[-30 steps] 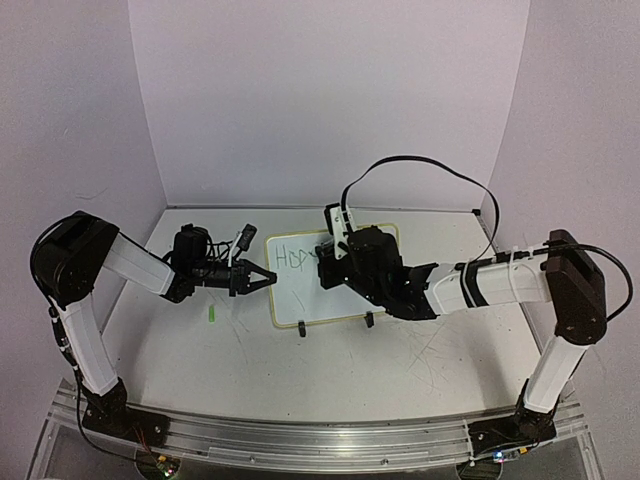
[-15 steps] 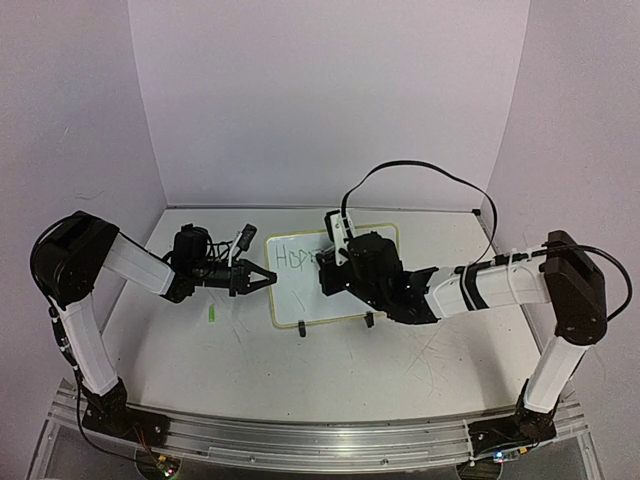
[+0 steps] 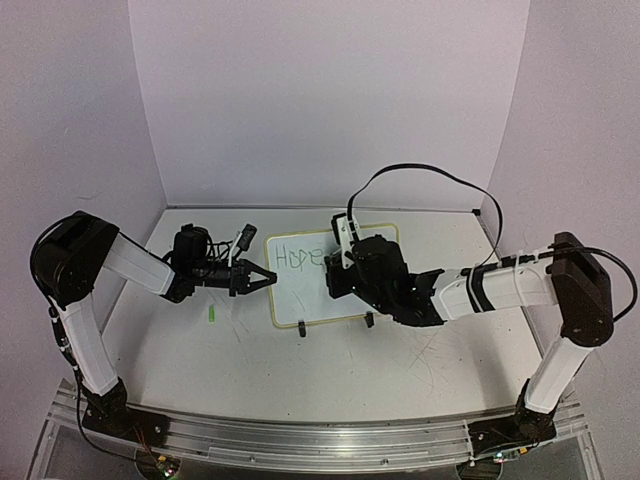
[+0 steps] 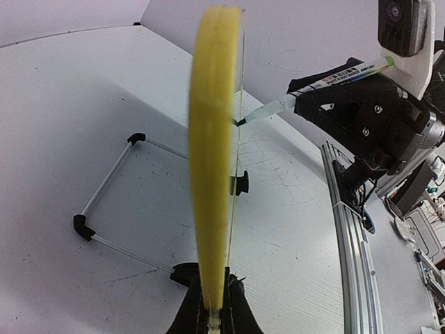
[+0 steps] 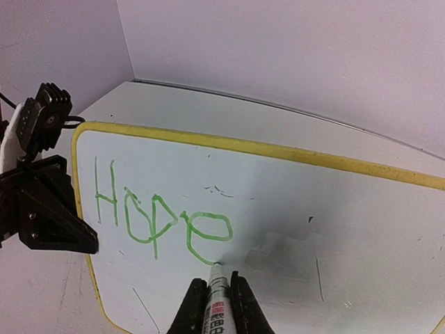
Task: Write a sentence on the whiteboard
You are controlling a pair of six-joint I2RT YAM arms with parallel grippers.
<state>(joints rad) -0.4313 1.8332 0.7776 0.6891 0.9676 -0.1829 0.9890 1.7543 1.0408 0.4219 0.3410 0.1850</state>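
Pale lilac walls (image 3: 330,100) close the space in on three sides, meeting at two back corners. Between them lies a white table (image 3: 250,370), its surface scuffed and crossed by thin dark scratches, thickest toward the near right. An aluminium rail (image 3: 300,440) runs along the near edge and carries both arm bases. A black cable (image 3: 420,170) arcs above the right arm.

The whiteboard (image 3: 295,295) stands tilted at the middle of the table, toward the back, on two black clip feet (image 3: 301,330). The left wrist view sees it edge-on, as a yellow rim (image 4: 212,174). The left gripper (image 3: 264,279) is clamped narrow on the board's left edge, its fingers (image 4: 229,313) pressed to either side of the rim.

The right gripper (image 5: 212,292) reaches over the board from the right, its jaws closed around a marker (image 5: 217,306). The marker's tip touches the board face.

Of the sentence (image 5: 163,217), only the green word "Hope" is there, in the upper left of the board, and the tip sits just beneath the "e". A faint grey smudge (image 5: 278,247) lies just right of that letter.

A small green piece (image 3: 212,315) lies on the table, left of the board and apart from it.
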